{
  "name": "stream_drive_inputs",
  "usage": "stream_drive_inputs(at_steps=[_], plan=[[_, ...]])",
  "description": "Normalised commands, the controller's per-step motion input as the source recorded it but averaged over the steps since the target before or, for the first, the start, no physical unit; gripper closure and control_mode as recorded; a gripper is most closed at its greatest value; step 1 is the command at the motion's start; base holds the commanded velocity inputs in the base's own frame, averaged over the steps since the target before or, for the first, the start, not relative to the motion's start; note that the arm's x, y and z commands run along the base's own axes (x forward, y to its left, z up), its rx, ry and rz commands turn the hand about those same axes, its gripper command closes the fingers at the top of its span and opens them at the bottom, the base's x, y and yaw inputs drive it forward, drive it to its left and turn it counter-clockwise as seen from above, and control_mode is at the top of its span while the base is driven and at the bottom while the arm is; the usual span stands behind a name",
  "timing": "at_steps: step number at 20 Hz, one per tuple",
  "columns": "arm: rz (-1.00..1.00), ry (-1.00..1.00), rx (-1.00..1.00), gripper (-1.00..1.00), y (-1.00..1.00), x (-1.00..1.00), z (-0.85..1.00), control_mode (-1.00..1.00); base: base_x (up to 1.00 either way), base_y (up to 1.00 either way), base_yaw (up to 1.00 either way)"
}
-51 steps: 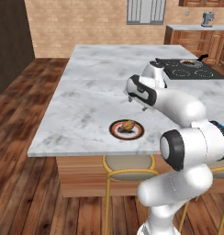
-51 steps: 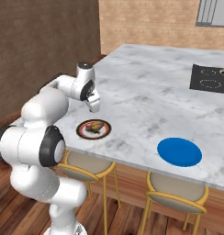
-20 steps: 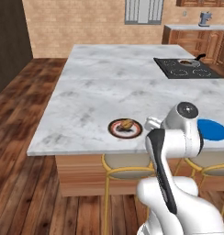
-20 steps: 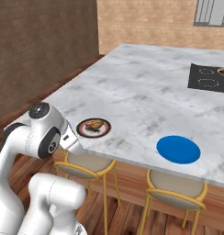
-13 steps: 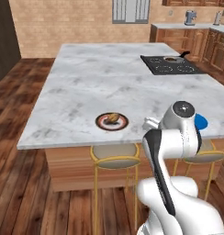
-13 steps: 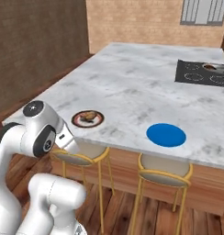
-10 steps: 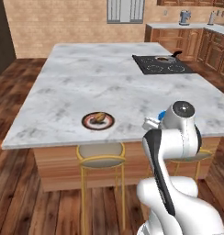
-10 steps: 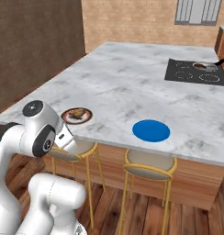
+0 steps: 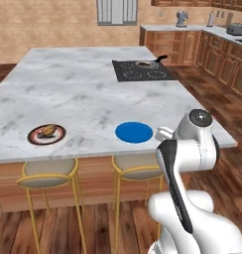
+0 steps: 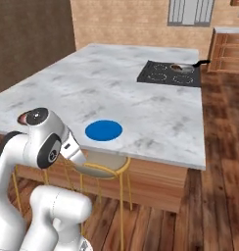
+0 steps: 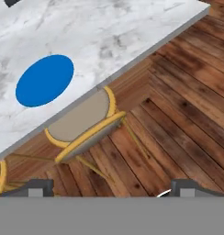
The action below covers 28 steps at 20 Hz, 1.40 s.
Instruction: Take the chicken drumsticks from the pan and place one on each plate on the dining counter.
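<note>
A golden-tan chicken drumstick (image 9: pixel 46 131) lies on the brown-rimmed plate (image 9: pixel 46 134) at the near left of the dining counter (image 9: pixel 83 94). The blue plate (image 9: pixel 134 132) (image 10: pixel 103 130) (image 11: pixel 44 80) lies bare near the counter's front edge. On the black stovetop at the far end stands the pan (image 9: pixel 145 63) (image 10: pixel 183 68), with a dark reddish-brown piece (image 10: pixel 176 66) in it. My arm is folded back close to the base, short of the counter. In the hand view my gripper (image 11: pixel 113 188) hangs open and holds nothing, above the wood floor beside the counter edge.
Gold-legged stools (image 9: pixel 47 173) (image 11: pixel 84 123) are tucked under the counter's front edge. Black stovetop (image 9: pixel 143 71) (image 10: pixel 173 73) at the far end. Wood cabinets with small appliances (image 9: pixel 192 42) line the back right wall. Open wood floor (image 10: pixel 219 147) lies to the right of the counter.
The whole picture has slid left: the base has driven to the right along the counter. The arm, earlier stretched over the brown-rimmed plate, is now folded back. The gripper stays open.
</note>
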Motion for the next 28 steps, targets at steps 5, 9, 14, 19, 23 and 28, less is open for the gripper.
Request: stream_drive_inputs(at_steps=[5, 9, 14, 19, 23, 28], plan=[[0.0, 0.0, 0.0, -1.0, 0.0, 0.0, 0.0, 1.0, 0.15, -1.0, -0.04], [0.0, 0.0, 0.0, -1.0, 0.0, 0.0, 0.0, 1.0, 0.34, -1.0, -0.21], [0.0, 0.0, 0.0, -1.0, 0.0, 0.0, 0.0, 1.0, 0.42, -1.0, -0.38], [0.0, 0.0, 0.0, -1.0, 0.0, 0.0, 0.0, 1.0, 0.45, -1.0, -0.45], [0.0, 0.0, 0.0, -1.0, 0.0, 0.0, 0.0, 1.0, 0.49, -1.0, -0.28], [0.0, 0.0, 0.0, -1.0, 0.0, 0.0, 0.0, 1.0, 0.72, -1.0, 0.03]])
